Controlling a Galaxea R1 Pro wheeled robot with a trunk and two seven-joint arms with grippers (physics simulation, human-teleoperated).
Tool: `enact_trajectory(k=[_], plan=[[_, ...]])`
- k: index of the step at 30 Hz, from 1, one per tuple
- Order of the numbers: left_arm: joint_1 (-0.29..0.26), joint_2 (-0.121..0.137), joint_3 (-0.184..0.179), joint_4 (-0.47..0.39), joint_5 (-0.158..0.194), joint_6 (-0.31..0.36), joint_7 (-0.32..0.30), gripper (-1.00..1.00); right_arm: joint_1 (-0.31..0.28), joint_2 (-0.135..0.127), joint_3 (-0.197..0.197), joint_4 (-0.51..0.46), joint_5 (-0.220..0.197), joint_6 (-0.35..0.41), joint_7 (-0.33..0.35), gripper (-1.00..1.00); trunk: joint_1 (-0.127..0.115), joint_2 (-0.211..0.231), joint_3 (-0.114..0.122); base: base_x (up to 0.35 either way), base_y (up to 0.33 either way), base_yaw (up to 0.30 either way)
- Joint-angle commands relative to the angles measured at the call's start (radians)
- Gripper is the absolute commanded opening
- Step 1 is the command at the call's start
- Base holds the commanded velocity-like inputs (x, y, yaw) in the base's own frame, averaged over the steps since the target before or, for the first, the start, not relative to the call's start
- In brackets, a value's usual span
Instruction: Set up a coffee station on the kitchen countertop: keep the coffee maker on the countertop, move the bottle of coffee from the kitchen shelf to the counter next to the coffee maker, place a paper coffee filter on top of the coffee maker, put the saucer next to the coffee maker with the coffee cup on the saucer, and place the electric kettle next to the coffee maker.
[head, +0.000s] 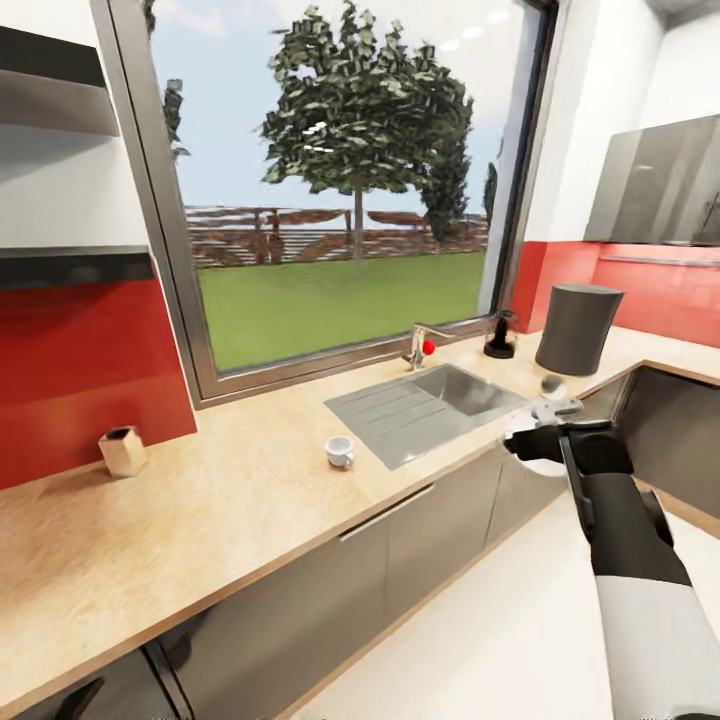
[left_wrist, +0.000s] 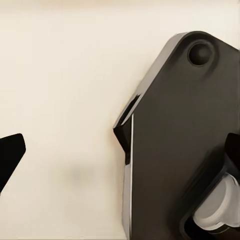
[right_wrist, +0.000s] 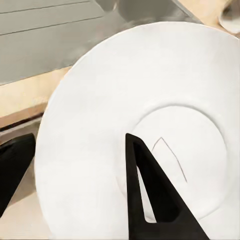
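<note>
1. The right gripper (right_wrist: 90, 185) is grasping the saucer (right_wrist: 150, 90): one dark finger (right_wrist: 150, 195) is lying across the saucer's upper face, reaching into its central well, while the other is showing beyond the rim.
2. The saucer (head: 530, 440) is being held at the countertop's (head: 200, 500) front edge, just beside the sink (head: 430, 405), its face lying roughly level.
3. The coffee cup (head: 340, 452) is standing upright on the countertop, left of the sink, well apart from the saucer.
4. The left gripper's fingers are spread wide apart.

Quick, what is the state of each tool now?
Left tool: open, holding nothing.
Right tool: shut on the saucer.
</note>
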Motion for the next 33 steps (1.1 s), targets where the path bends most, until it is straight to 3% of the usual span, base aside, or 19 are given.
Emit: enact_trajectory(k=[1, 7, 13, 15, 19, 23, 24, 26, 29, 33], plan=[[0.001, -0.001, 0.006, -0.003, 0.002, 0.000, -0.004, 1.00, -0.001, -0.011, -0.006, 0.017, 0.005, 0.003, 0.011, -1.00, 0.000, -0.001, 0.000, -0.140, -0.084, -0.261], [0.001, -0.001, 0.006, -0.007, 0.004, -0.001, -0.004, 1.00, -0.001, -0.055, -0.074, 0.194, 0.005, 0.003, 0.011, -1.00, 0.000, -0.001, 0.004, -0.041, -0.025, -0.213], [0.001, -0.001, 0.006, -0.014, 0.004, -0.001, -0.004, 1.00, -0.001, -0.097, -0.183, 0.551, 0.010, 0.003, -0.004, -1.00, 0.000, -0.001, 0.005, -0.005, -0.003, -0.042], [0.001, -0.001, 0.006, -0.015, 0.004, -0.001, -0.004, 1.00, -0.001, -0.111, -0.208, 0.654, 0.011, -0.031, -0.012, -1.00, 0.000, -0.001, 0.005, -0.001, -0.001, -0.008], [0.001, -0.001, 0.006, -0.015, 0.003, -0.002, -0.004, 1.00, -0.001, -0.157, -0.246, 0.887, 0.011, -0.216, -0.051, -1.00, 0.000, -0.001, 0.005, 0.000, 0.000, -0.003], [0.001, 0.001, 0.006, -0.016, 0.003, -0.004, -0.004, 1.00, -0.001, -0.196, -0.258, 1.128, 0.010, -0.412, -0.120, -1.00, 0.000, -0.001, 0.005, 0.000, 0.000, 0.000], [0.001, 0.002, 0.006, -0.016, 0.004, -0.005, -0.004, 1.00, -0.001, -0.205, -0.260, 1.217, 0.010, -0.491, -0.152, -1.00, 0.000, -0.001, 0.005, 0.000, 0.000, 0.000], [0.001, 0.004, 0.005, -0.017, 0.004, -0.010, -0.004, 1.00, 0.016, -0.212, -0.261, 1.392, 0.010, -0.720, -0.278, -1.00, 0.000, -0.001, 0.005, 0.000, 0.000, 0.000], [0.001, 0.005, 0.005, -0.019, 0.005, -0.012, -0.004, 1.00, 0.045, -0.210, -0.261, 1.428, 0.010, -0.802, -0.326, -1.00, 0.000, -0.001, 0.005, 0.000, 0.000, 0.000], [0.001, 0.012, 0.004, -0.026, 0.007, -0.014, -0.004, 1.00, 0.145, -0.206, -0.260, 1.449, 0.010, -0.892, -0.353, -1.00, 0.000, -0.001, 0.005, 0.000, 0.000, 0.000]])
